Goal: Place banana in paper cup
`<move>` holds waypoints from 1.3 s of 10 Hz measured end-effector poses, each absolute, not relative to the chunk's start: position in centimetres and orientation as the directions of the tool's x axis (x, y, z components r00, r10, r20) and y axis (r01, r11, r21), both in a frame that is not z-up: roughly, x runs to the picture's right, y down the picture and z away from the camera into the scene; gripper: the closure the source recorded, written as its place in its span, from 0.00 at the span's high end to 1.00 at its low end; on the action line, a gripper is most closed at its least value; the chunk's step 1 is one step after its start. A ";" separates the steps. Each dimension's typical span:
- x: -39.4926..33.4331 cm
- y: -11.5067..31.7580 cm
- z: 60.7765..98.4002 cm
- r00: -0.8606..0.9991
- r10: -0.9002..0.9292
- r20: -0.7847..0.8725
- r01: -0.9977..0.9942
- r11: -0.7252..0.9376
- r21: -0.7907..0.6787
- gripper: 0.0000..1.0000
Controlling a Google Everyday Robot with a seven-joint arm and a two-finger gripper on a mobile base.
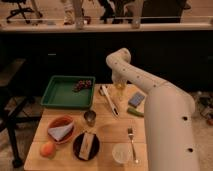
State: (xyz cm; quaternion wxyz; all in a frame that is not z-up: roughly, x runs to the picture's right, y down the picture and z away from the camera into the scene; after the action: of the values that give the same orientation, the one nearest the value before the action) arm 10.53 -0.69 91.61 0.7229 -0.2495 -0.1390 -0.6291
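My gripper (119,86) hangs over the far edge of the table, at the end of the white arm that reaches in from the right. It is shut on nothing, its own pale-yellow fingers showing at its tip, just right of the white utensil. The paper cup (121,152) stands upright near the front edge of the table, well in front of the gripper, with a fork (131,142) just to its right.
A green tray (60,95) with grapes (83,85) sits at the back left. A long white utensil (109,100), a metal cup (90,117), a blue sponge (136,99) and a green vegetable (135,112) lie mid-table. An orange bowl (61,131), a black plate (86,146) and an orange fruit (47,149) fill the front left.
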 end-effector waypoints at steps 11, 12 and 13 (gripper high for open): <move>10.3 4.9 78.6 0.199 -0.821 0.535 0.980 0.167 -0.108 0.00; 10.5 5.3 78.1 0.206 -0.815 0.542 0.979 0.175 -0.110 0.00; 10.1 6.1 77.6 0.211 -0.807 0.551 0.977 0.181 -0.109 0.00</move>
State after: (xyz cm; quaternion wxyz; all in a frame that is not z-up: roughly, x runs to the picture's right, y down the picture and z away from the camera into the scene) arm 10.13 6.09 77.60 0.7450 -0.2248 -0.1890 -0.5990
